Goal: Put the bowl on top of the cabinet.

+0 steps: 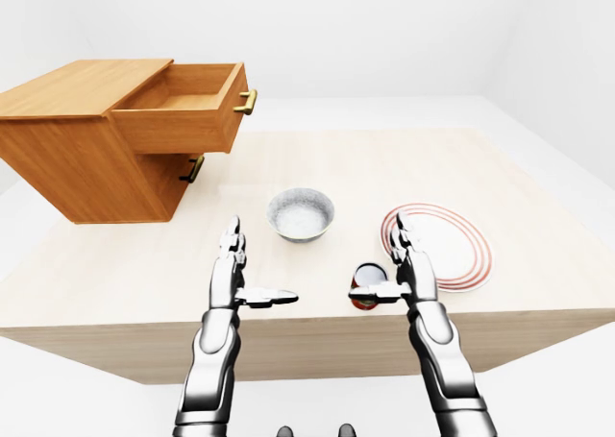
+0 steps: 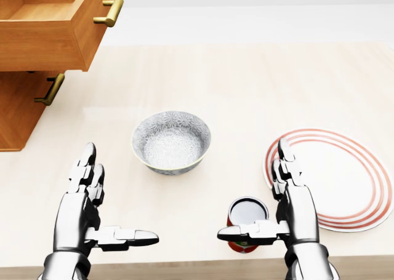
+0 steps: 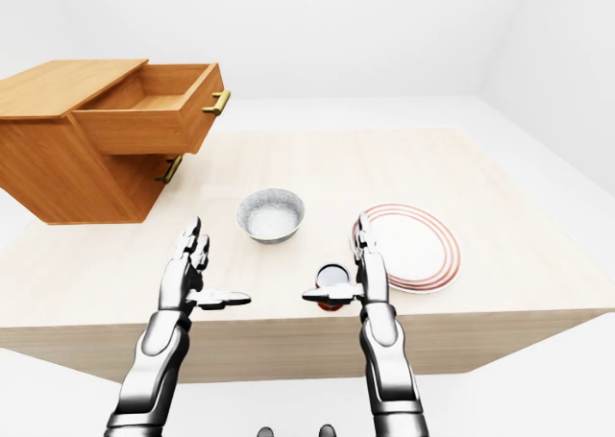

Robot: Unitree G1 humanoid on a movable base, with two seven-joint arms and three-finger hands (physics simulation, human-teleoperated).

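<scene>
A grey patterned bowl (image 2: 171, 142) stands upright on the pale wooden table (image 2: 246, 83), near the middle of the head view. The wooden cabinet (image 1: 72, 139) sits at the upper left, its top drawer (image 1: 183, 106) pulled out and its flat top (image 1: 77, 84) bare. My left hand (image 2: 101, 200) hovers open, fingers straight, below and left of the bowl, apart from it. My right hand (image 2: 271, 197) is open too, below and right of the bowl, with its thumb over a small red can (image 2: 246, 223).
A white plate with red rings (image 2: 335, 178) lies at the right, beside my right hand. The red can stands close to the table's near edge (image 1: 307, 331). A lower drawer handle (image 2: 50, 89) sticks out under the open drawer.
</scene>
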